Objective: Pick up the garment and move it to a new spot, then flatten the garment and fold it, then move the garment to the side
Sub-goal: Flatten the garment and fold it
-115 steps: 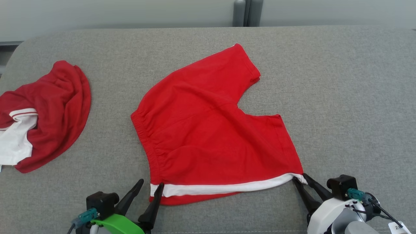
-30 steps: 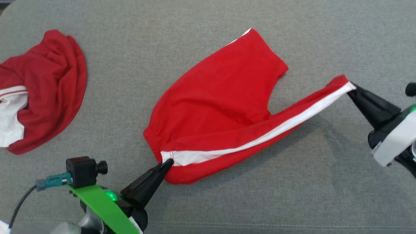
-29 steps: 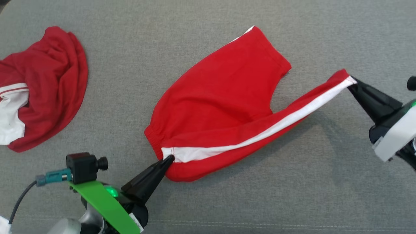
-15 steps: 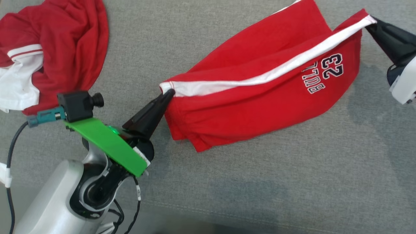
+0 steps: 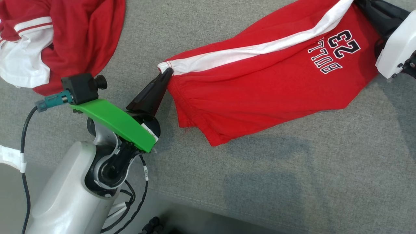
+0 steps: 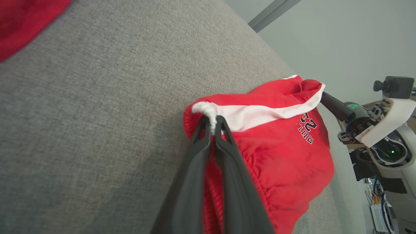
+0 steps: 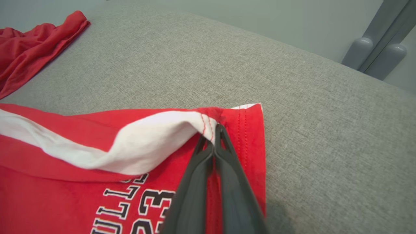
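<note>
The red shorts [image 5: 260, 87] were stretched across the upper right of the head view, running from the middle of the frame up into the top right corner, above a grey fabric surface [image 5: 292, 182]. A white stripe [image 5: 247, 52] ran along their upper edge from one pinched end to the other. The left gripper [image 5: 165, 76], reaching up from the lower left, had its two dark fingers pressed together on the waistband corner where the stripe ended. In the left wrist view the bunched white cloth sat clamped between the tips in mid-frame, with the elastic waistband gathered below it. The right gripper [image 5: 359, 4], at the top right edge of the head view, was likewise closed tight on the leg-hem corner. In the right wrist view its fingers met on the stitched red hem just where the stripe folded over. A dark print [image 5: 334, 52] with the number 23 and block lettering lay on the red cloth below the stripe, near the right gripper. The body of the shorts hung down from the slack stripe, with a soft shadow on the surface beneath. Whether their lower edge touched the surface could not be told. A second red-and-white garment [image 5: 65, 29] lay crumpled in the upper left of the head view, well apart from the shorts. A green bracket [image 5: 113, 120] sat on the left wrist, at the lower left. Two grey posts [image 7: 373, 55] stood beyond the surface at the upper right of the right wrist view.
</note>
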{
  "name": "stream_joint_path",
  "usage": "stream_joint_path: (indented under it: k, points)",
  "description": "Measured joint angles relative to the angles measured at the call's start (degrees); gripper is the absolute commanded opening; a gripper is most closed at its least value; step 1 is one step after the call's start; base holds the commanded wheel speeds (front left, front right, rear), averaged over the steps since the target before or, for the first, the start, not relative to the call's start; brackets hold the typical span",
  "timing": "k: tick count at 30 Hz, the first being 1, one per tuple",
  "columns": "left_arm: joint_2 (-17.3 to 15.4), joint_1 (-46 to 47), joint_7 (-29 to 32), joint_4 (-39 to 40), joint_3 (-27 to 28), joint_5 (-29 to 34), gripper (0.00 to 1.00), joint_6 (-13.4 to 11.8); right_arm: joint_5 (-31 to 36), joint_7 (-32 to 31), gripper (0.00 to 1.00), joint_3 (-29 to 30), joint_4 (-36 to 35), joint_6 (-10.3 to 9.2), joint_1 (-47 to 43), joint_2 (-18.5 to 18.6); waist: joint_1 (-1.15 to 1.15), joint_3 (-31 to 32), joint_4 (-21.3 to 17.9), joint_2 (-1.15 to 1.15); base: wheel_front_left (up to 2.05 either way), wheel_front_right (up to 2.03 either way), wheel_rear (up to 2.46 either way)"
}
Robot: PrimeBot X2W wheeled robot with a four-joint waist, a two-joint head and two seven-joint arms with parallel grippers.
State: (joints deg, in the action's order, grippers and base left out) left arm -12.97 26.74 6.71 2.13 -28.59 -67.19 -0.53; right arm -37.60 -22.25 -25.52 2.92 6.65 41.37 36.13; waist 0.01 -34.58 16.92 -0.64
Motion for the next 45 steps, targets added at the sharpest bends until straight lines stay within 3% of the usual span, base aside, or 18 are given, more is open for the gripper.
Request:
stream_joint_path:
  k: [16,18,19,20,22,23,28,40,45]
  points:
    - [1.9,2.6,-2.1,-5.5,-1.2,0.9,0.0,1.6,2.6,2.7,0.0,-1.6,7.4,0.41,4.9,-1.8,0.0,0.5,0.2,0.0,0.0,0.0,0.0]
    - [2.2,2.9,-2.3,-6.2,-1.2,1.0,0.05,2.0,3.1,3.5,0.61,-2.2,8.4,0.41,5.2,-2.2,0.0,0.9,0.2,0.0,0.0,0.0,0.0]
    - [2.3,2.9,-2.3,-6.6,-1.2,1.0,0.31,2.1,3.6,4.3,1.0,-2.3,8.8,0.41,5.2,-2.3,0.0,1.1,0.2,0.0,0.0,0.0,0.0]
    - [2.4,2.9,-2.5,-7.1,-1.2,1.0,0.39,2.1,4.1,4.9,1.0,-2.5,9.2,0.41,5.2,-2.5,0.0,1.3,0.1,0.0,0.0,0.0,0.0]
    - [2.4,2.9,-2.8,-7.5,-1.1,1.1,0.91,2.1,4.8,5.6,1.0,-2.8,10.3,0.41,5.4,-3.0,-0.01,1.8,0.0,0.0,0.0,0.0,0.0]
    - [2.4,2.9,-2.8,-7.7,-1.1,1.1,1.0,2.1,5.0,5.7,1.0,-3.0,10.7,0.41,5.4,-3.4,-0.01,2.0,-0.2,0.0,0.0,0.0,0.0]
    - [2.1,2.8,-3.0,-9.3,-1.0,1.5,1.0,2.1,5.9,8.3,1.0,-4.3,13.0,0.41,5.4,-4.5,0.0,3.3,-0.9,0.0,0.0,0.0,0.0]
    - [-3.1,0.0,-8.4,-12.4,1.0,8.2,1.0,1.0,7.0,18.0,1.0,-4.6,17.0,0.37,1.7,-7.1,-0.01,8.5,-4.4,0.0,0.0,0.0,0.0]
    - [-4.2,-2.8,-11.3,-12.7,1.0,9.9,1.0,1.0,7.8,24.9,1.0,-2.3,17.1,-2.3,-2.2,-7.1,-0.01,11.8,-6.2,0.0,0.0,0.0,0.0]
